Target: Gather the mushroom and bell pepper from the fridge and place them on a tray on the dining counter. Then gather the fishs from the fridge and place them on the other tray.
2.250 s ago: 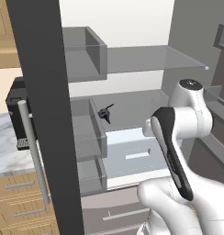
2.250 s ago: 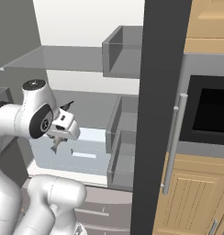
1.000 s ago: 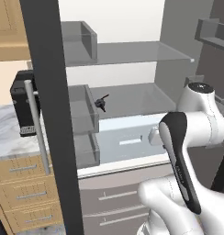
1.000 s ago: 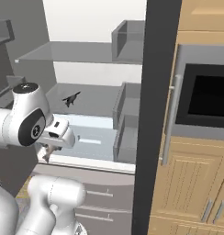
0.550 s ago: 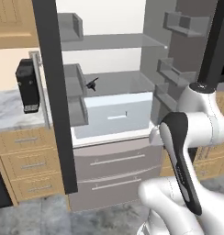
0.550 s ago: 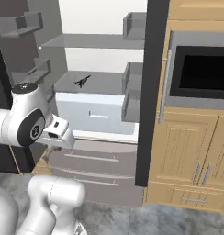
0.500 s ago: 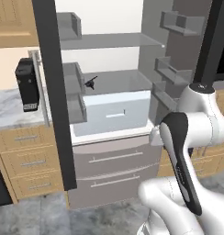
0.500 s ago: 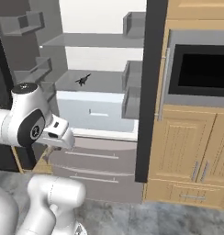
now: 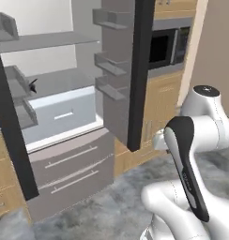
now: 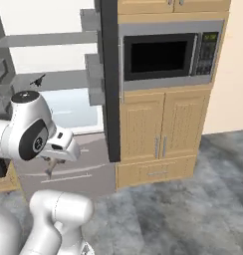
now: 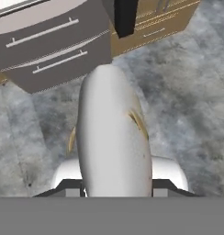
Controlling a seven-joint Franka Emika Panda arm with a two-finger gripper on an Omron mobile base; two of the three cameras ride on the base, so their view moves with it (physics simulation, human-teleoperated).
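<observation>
Holding a fish (image 11: 113,137) between its two fingers, the gripper (image 10: 50,168) hangs low in front of the fridge (image 9: 64,117), and the jaws are closed against the sides of the silvery body. In the hand view the fish runs up the picture from the fingers, and its long axis lies across the pointing direction of the gripper, with the far end towards the fridge drawers (image 11: 54,41) and the grey floor (image 11: 192,105) below it. In the right base view I can see the gripper large and white under the wrist, and the fish can be seen hanging below its fingers.

Beside the fridge, on its right, stands a wooden cabinet (image 10: 158,139) with a microwave (image 10: 166,55) set into it. The fridge doors stand open, and a small dark thing (image 9: 33,85) lies on a shelf inside; it may be the second fish, but it is too small to tell.

I judge that the next move is to carry the fish to the brown tray on the dining counter. From these views I cannot tell in which direction from the gripper the tray lies. The fish should probably be laid down with its long axis along the tray.
</observation>
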